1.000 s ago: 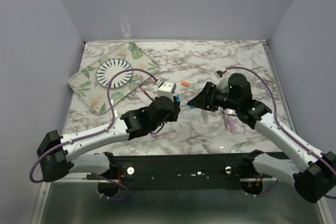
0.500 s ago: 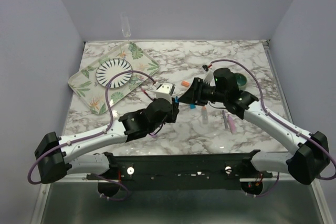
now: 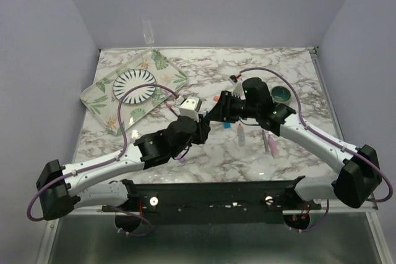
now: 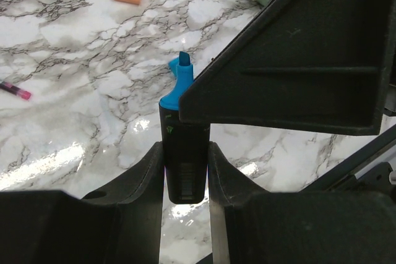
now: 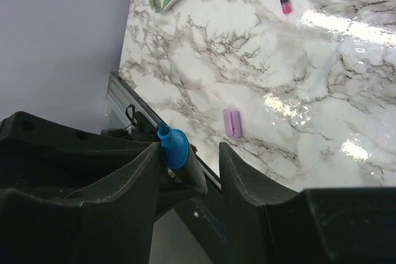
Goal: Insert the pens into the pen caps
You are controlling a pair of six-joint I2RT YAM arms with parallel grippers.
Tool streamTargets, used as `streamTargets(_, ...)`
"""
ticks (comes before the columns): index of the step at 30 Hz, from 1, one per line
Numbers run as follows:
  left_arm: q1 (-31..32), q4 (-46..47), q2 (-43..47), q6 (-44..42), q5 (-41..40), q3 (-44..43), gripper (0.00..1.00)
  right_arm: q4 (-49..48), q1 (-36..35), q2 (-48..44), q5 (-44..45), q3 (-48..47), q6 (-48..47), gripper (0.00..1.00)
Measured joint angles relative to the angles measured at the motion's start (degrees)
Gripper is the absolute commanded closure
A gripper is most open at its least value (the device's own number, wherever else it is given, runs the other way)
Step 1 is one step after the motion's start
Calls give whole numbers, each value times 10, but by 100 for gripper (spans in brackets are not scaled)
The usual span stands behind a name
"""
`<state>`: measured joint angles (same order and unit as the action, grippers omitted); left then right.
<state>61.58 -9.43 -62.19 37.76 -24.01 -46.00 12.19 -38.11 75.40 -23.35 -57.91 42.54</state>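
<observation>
Reaches further left with right gripper [image 5: 189,148], jaws apart, empty, around black marker [image 4: 182,129] clamped in left gripper [image 4: 184,154]; caps no pen yet.

The table [image 3: 204,66] has a white marble-pattern top with grey veins. The top is glossy: bright glare patches [image 4: 43,162] lie on it in both wrist views. Three plain pale lavender walls enclose the table: back wall [image 3: 210,4], left wall [image 3: 37,60], right wall [image 3: 365,47]. A metal trim [image 3: 326,91] runs along the right table edge. A black plate [image 3: 210,193] spans the near edge. Below it lies a grey metal surface [image 3: 204,242]. Lighting is even and diffuse.
</observation>
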Motion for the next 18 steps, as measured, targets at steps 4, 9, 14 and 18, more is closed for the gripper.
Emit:
streamTargets(4, 0, 1, 3, 0, 0, 3, 100, 0, -6, 6, 0, -5, -2, 59)
streamTargets(9, 0, 2, 3, 0, 0, 6, 100, 1, -13, 13, -2, -10, -2, 65)
streamTargets(14, 0, 3, 5, 0, 0, 9, 100, 1, -16, 15, -7, -11, -2, 93)
streamTargets(18, 0, 1, 16, 0, -1, 12, 97, -3, -15, 15, -12, -11, -9, 99)
